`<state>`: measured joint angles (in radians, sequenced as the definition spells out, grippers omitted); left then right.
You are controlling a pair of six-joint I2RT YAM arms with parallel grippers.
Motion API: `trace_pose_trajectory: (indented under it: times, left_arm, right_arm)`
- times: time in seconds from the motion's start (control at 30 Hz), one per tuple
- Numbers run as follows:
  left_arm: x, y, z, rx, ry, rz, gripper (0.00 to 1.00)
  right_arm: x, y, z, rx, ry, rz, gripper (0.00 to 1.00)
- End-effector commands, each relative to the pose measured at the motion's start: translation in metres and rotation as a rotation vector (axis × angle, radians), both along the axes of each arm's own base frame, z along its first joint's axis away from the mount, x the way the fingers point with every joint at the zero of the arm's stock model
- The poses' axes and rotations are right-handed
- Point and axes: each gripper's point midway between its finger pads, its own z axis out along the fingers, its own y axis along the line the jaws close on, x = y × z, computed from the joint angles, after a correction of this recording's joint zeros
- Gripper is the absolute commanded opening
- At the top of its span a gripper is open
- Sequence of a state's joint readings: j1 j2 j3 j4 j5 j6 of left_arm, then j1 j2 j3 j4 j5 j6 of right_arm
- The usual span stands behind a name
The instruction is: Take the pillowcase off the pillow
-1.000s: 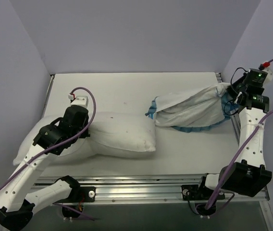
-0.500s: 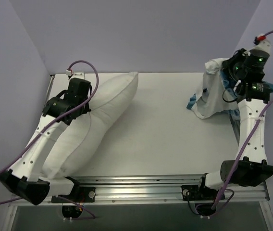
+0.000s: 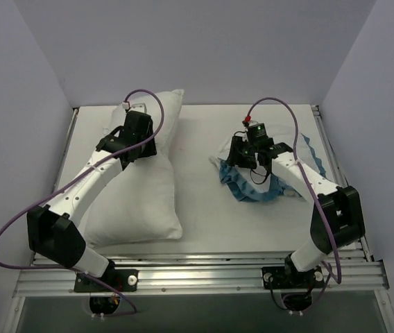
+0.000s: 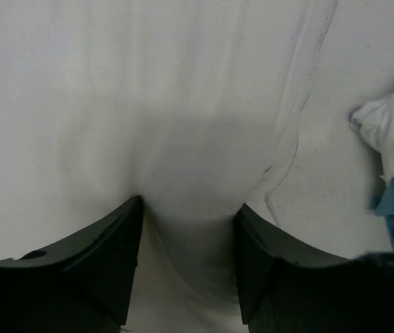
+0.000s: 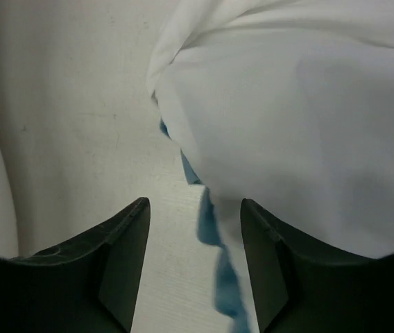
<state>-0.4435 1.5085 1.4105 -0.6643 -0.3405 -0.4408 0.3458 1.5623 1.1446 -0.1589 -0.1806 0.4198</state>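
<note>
The pillow point(image 3: 138, 201), plump and plain white, lies bare on the table point(image 3: 204, 139), one end close under the back wall and the other near the front edge. The left gripper point(image 4: 190, 236) sits on the pillow's far half with its dark fingers point(image 4: 107, 257) pressed into the cover. A raised fold of white fabric fills the gap between them and creases fan out from it, but the jaws are opening, not clamped on the pillow. The pillowcase point(image 3: 252, 189) lies fully off and well apart, to the right of the pillow, loosely spread out with its white side up and its ruffled light-blue edging point(image 5: 226, 288) spilling out on the side facing the pillow. The right gripper point(image 5: 195, 229) hovers over that edge of the pillowcase, between pillow and pillowcase. Its jaws stand wide with only bare table and a strip of edging seen between them, and they hold nothing.
</note>
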Motion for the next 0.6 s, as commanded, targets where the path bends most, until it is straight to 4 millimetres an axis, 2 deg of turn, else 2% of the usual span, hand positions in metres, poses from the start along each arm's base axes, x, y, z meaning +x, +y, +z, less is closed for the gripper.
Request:
trace_pose_trajectory:
  times: [0.0,0.03,0.07,0.1,0.13,0.17,0.2,0.23,0.27,0.33,0.37,0.43,0.47,0.5,0.53,0.57]
  left_arm:
    - [0.002,-0.011,0.016,-0.099,-0.060,-0.017,0.64]
    - [-0.003,-0.009,0.020,-0.108,-0.066,-0.017,0.72]
    - [-0.010,-0.007,0.036,-0.128,-0.101,-0.018,0.79]
    - [-0.016,-0.004,0.042,-0.133,-0.107,-0.020,0.90]
    - [-0.021,-0.002,0.053,-0.144,-0.127,-0.019,0.94]
    - [-0.030,0.003,0.072,-0.156,-0.167,-0.017,0.96]
    - [-0.038,0.007,0.079,-0.156,-0.171,-0.018,1.00]
    - [-0.043,0.010,0.094,-0.164,-0.197,-0.022,0.94]
    - [-0.054,0.015,0.110,-0.171,-0.229,-0.030,0.94]
    - [-0.070,0.023,0.125,-0.167,-0.243,-0.039,0.94]
    - [-0.081,0.030,0.145,-0.178,-0.292,-0.040,0.94]
    - [-0.097,0.040,0.157,-0.164,-0.314,-0.036,0.94]
    - [-0.108,0.047,0.172,-0.175,-0.352,-0.034,0.94]
    - [-0.117,0.052,0.174,-0.167,-0.353,-0.032,0.94]
    - [-0.123,0.057,0.179,-0.161,-0.365,-0.028,0.94]
    - [-0.135,0.063,0.187,-0.166,-0.390,-0.027,0.94]
  right_arm:
    - [0.010,0.016,0.044,0.018,-0.133,0.015,0.52]
    - [0.003,0.020,0.048,0.008,-0.126,0.034,0.66]
    - [0.003,0.019,0.069,0.008,-0.172,0.031,0.73]
    - [-0.001,0.016,0.077,0.000,-0.176,0.028,0.83]
    - [-0.002,0.013,0.089,-0.001,-0.196,0.021,0.86]
    - [-0.005,0.007,0.110,-0.002,-0.245,0.004,0.89]
    - [-0.007,0.002,0.126,-0.008,-0.269,-0.010,0.93]
    - [-0.010,-0.003,0.138,-0.011,-0.295,-0.025,0.95]
    - [-0.016,-0.010,0.159,-0.005,-0.342,-0.047,0.96]
    - [-0.021,-0.031,0.186,-0.041,-0.400,-0.124,1.00]
    - [-0.030,-0.041,0.205,-0.041,-0.445,-0.150,1.00]
    - [-0.041,-0.063,0.227,-0.082,-0.492,-0.218,1.00]
    - [-0.053,-0.073,0.244,-0.080,-0.535,-0.247,1.00]
    - [-0.060,-0.083,0.249,-0.099,-0.543,-0.270,1.00]
    - [-0.074,-0.098,0.268,-0.108,-0.594,-0.317,1.00]
    - [-0.082,-0.107,0.276,-0.114,-0.614,-0.341,1.00]
